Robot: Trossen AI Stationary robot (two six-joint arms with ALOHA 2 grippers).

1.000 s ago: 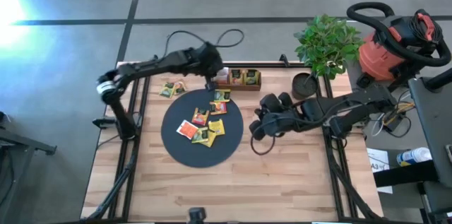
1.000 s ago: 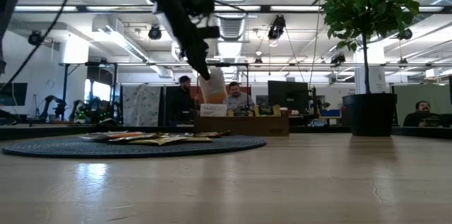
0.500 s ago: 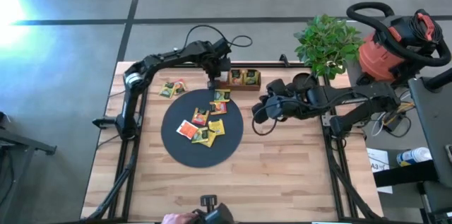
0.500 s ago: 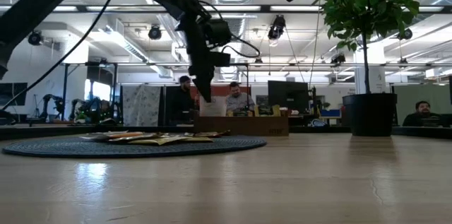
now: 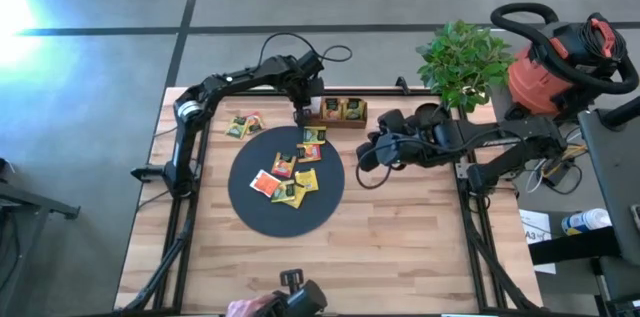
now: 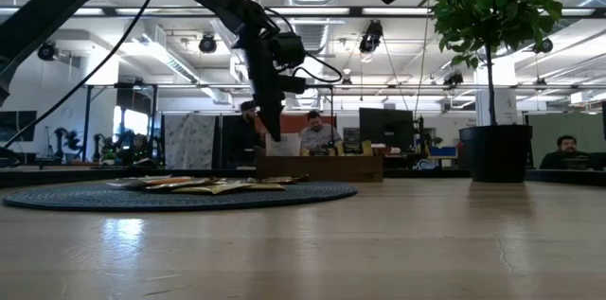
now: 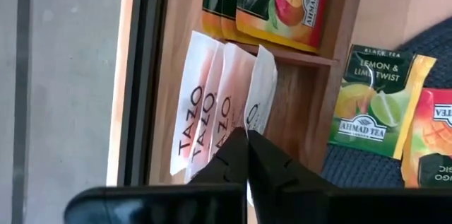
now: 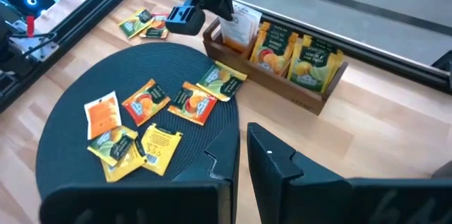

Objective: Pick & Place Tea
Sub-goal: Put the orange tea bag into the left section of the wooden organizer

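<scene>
The left gripper (image 7: 246,139) is held over the end compartment of the wooden tray (image 5: 336,113), fingers clenched on a white tea packet (image 7: 258,100) being stood among others there. More tea packets (image 5: 285,179) are spread on the black mat (image 5: 255,212). The right gripper (image 8: 241,146) is kept clenched, empty, beside the mat.

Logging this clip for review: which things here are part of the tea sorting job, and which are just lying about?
Job in hand:
- tea packets on the black disc
- two packets off the disc
- white packet pinched by the left gripper
- wooden tray

Lying about:
- potted plant
- red shop vacuum
- right gripper, waiting shut
</scene>
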